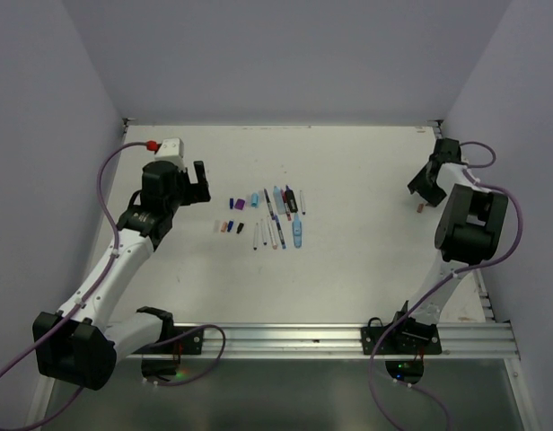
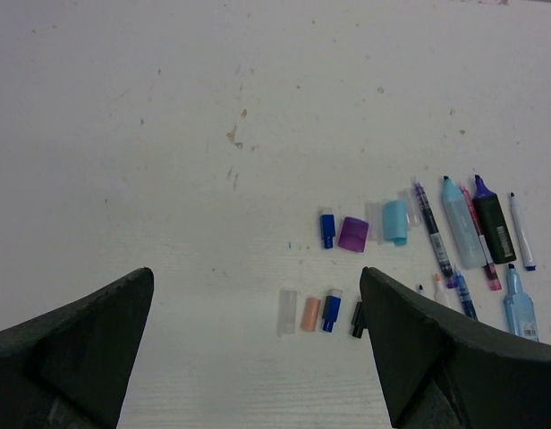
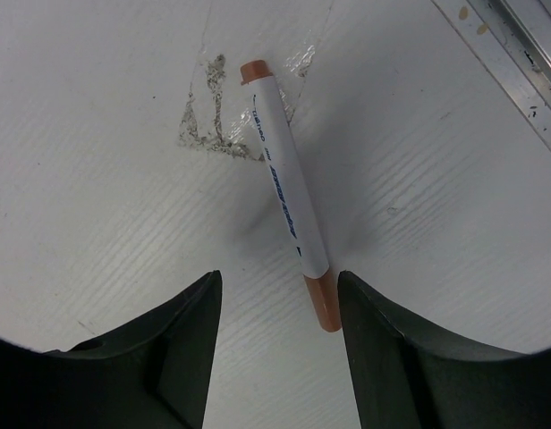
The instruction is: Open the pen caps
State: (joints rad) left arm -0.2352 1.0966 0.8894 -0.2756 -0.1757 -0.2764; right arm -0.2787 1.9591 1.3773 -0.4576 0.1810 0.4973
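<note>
Several loose pen caps lie in two short rows: blue [image 2: 327, 229], purple [image 2: 353, 233] and light blue [image 2: 395, 222], then clear [image 2: 286, 311], orange [image 2: 310, 314], blue [image 2: 331, 309] and black [image 2: 357, 318]. Just right of them, the pens [image 2: 463, 237] lie side by side mid-table [image 1: 281, 215]. My left gripper [image 2: 258, 277] hangs open and empty above the table, left of the caps [image 1: 197, 184]. At the far right, my right gripper [image 1: 423, 191] is open around a white pen [image 3: 280, 170]. The pen's orange cap [image 3: 322, 304] lies between the jaws, close to the right finger [image 3: 392, 349].
Scuffed residue marks [image 3: 208, 121] stain the table beside the white pen. A metal rail [image 3: 517, 54] runs along the table's right edge, another [image 1: 348, 337] along the near edge. Grey walls close in the left, back and right sides.
</note>
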